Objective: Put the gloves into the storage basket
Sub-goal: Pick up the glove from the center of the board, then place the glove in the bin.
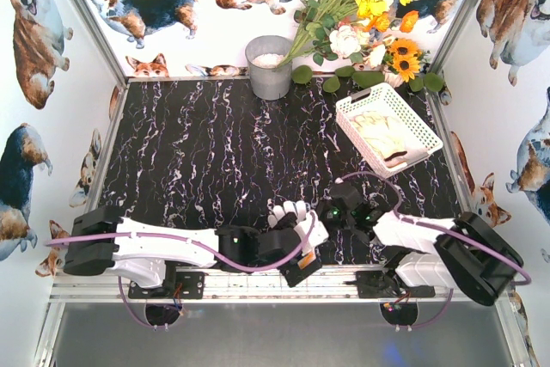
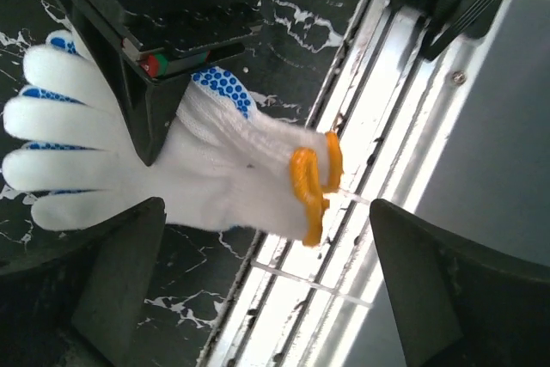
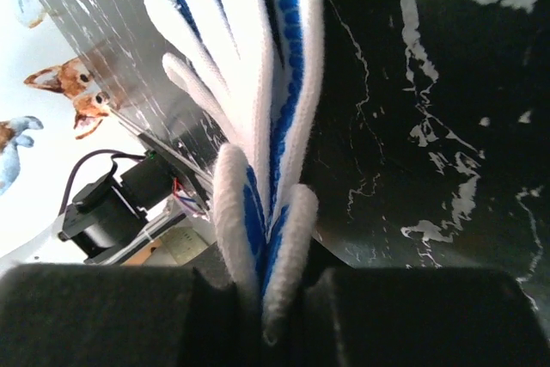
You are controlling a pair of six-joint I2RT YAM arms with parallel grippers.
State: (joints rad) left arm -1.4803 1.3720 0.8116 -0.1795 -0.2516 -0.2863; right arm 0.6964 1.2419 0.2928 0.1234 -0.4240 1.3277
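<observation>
The blue-dotted glove (image 1: 292,214) is gripped by the right hand (image 3: 271,281). The left hand (image 2: 266,221) is spread open. The storage basket (image 1: 363,145) is set between one and two o'clock.

The dotted glove (image 1: 296,223), white knit with blue dots and an orange cuff, is at mid near edge of the table (image 1: 189,152), fingers spread, cuff overhanging. The white slotted basket (image 1: 414,115) stands angled near the far right corner, containing cream gloves (image 1: 376,133).

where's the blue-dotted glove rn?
Top view: glove lies at the table's near edge, centre. The right claw pinches the side of its palm; the open left claw straddles its orange cuff.
</observation>
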